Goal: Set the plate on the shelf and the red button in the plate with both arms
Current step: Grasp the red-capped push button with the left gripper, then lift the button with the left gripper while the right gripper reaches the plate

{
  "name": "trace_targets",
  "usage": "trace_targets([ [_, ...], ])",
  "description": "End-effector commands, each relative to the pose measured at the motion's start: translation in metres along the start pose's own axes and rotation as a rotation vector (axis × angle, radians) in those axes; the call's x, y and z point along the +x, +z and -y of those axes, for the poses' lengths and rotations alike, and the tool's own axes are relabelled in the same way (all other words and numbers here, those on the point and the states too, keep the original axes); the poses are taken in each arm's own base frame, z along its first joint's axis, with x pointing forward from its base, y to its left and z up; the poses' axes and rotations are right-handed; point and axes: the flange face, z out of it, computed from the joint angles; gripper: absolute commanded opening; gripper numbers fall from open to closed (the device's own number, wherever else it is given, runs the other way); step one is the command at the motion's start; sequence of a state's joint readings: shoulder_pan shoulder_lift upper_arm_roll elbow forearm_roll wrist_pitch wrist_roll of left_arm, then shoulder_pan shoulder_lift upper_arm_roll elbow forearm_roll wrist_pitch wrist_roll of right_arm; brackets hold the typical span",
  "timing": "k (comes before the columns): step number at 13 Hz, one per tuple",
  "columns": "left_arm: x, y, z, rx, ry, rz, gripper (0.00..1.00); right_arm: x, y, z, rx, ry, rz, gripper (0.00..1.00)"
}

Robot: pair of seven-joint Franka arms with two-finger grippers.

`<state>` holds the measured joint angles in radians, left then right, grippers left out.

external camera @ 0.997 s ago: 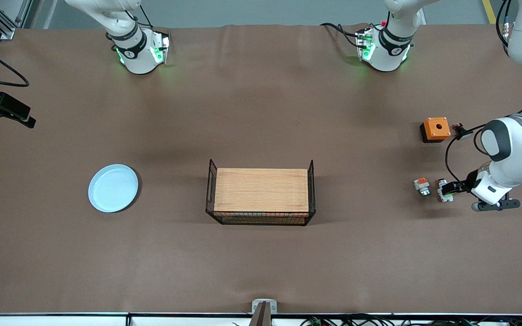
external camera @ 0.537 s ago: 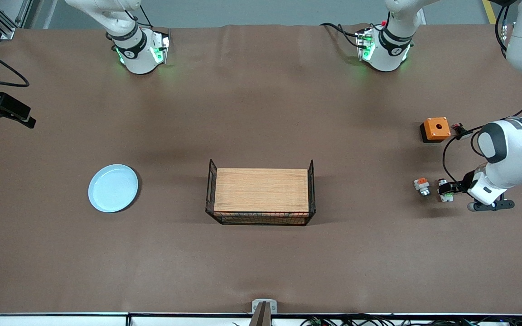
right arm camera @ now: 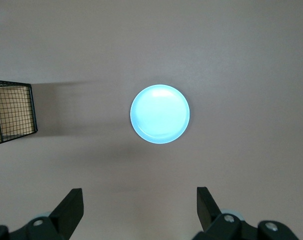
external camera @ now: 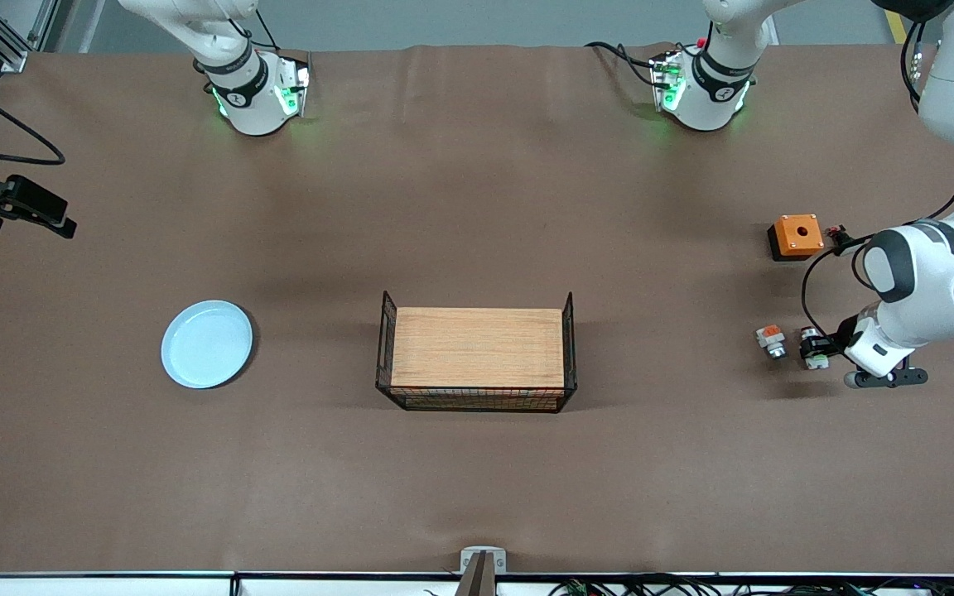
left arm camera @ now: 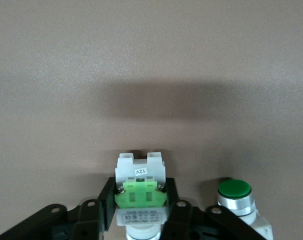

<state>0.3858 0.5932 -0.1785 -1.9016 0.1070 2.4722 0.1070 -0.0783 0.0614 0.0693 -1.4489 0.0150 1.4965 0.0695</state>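
The pale-blue plate (external camera: 207,343) lies on the table toward the right arm's end and shows in the right wrist view (right arm camera: 160,114). My right gripper (external camera: 46,217) hangs open and empty high above the table, fingers (right arm camera: 71,205) wide apart. My left gripper (external camera: 823,346) is shut on a white push-button part with a green block (left arm camera: 140,192) at table level; its cap is hidden. Beside it lies a second button part (external camera: 770,339) with a red-orange block; in the left wrist view it shows a green cap (left arm camera: 235,190). No red cap shows.
A black wire basket with a wooden board (external camera: 477,360) stands mid-table; its corner shows in the right wrist view (right arm camera: 11,112). An orange box with a hole (external camera: 796,236) sits farther from the front camera than the button parts, beside the left arm.
The left arm's hand has shifted slightly toward the button parts, and has now closed round the green-block part. The right gripper has barely moved in the front view. The plate has not moved.
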Motion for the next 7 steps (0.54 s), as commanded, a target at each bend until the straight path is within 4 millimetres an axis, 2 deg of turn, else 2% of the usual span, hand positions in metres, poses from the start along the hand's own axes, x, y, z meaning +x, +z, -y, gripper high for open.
trace_targets([
  [1,0.003,-0.027,-0.002,0.021,0.031,-0.012,0.00,0.005,0.001,0.000,-0.010,0.004,0.007,1.00],
  [5,0.006,-0.114,-0.045,0.023,0.081,0.014,0.00,0.011,0.016,0.001,-0.010,0.006,0.030,1.00],
  [6,0.006,-0.128,-0.050,0.025,0.092,0.020,0.00,0.014,0.021,-0.001,-0.010,0.009,0.039,1.00],
  [7,0.005,-0.144,-0.056,0.030,0.104,0.025,0.00,0.018,0.035,-0.002,-0.012,0.011,0.060,1.00],
])
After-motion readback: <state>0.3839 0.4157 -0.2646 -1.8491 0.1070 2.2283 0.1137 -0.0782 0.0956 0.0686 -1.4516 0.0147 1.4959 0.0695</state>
